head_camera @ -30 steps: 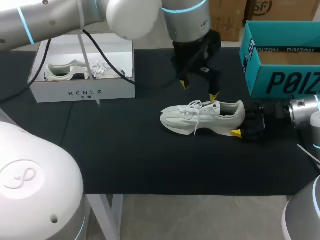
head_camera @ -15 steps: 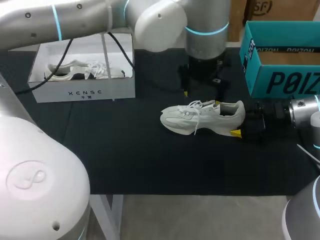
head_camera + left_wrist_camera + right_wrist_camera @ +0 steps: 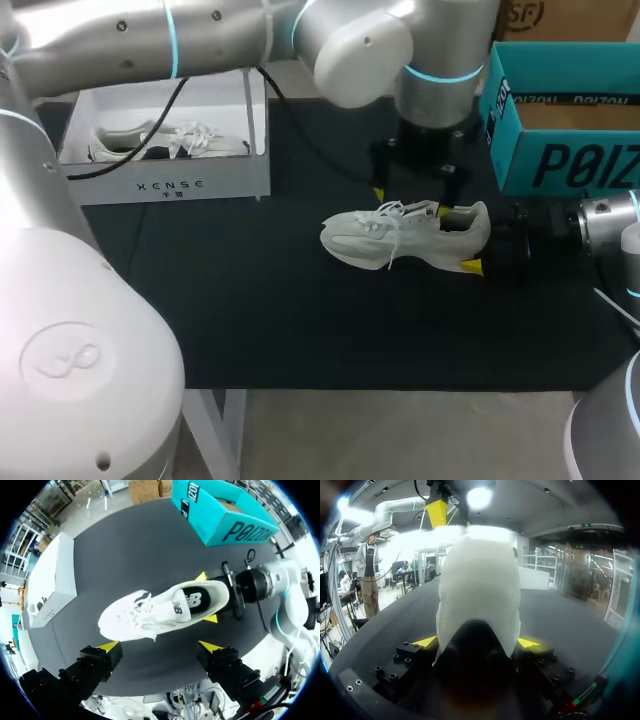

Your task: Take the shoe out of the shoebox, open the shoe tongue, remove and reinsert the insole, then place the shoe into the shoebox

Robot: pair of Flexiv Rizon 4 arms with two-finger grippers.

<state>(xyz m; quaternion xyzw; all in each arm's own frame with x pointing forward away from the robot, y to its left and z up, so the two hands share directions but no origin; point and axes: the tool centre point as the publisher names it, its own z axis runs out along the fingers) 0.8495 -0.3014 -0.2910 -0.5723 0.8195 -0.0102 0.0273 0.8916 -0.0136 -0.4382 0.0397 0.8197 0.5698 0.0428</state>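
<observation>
Hovering at the twelve o'clock side of the shoe point(image 3: 405, 235) on the bench point(image 3: 250, 320), head view, is the left gripper point(image 3: 410, 200). Left wrist view: its fingers are spread and empty — laces could snag. Right wrist view: the right gripper point(image 3: 476, 641) clamps the heel; a hard tongue pull might twist it loose.

There's the glossy silver-white rounded left arm point(image 3: 200, 40), cyan rings glowing at its joints; a thin black cable point(image 3: 175, 102) loops beneath it; the blocky black left gripper point(image 3: 159, 646) ends in bright yellow wedge fingertips point(image 3: 107, 646); now the brushed silver cylindrical right arm point(image 3: 605, 222), cyan-ringed too; the matte black right gripper point(image 3: 476, 641) is yellow-tipped, with small round screws point(image 3: 395, 657) dotting its finger blocks.
</observation>
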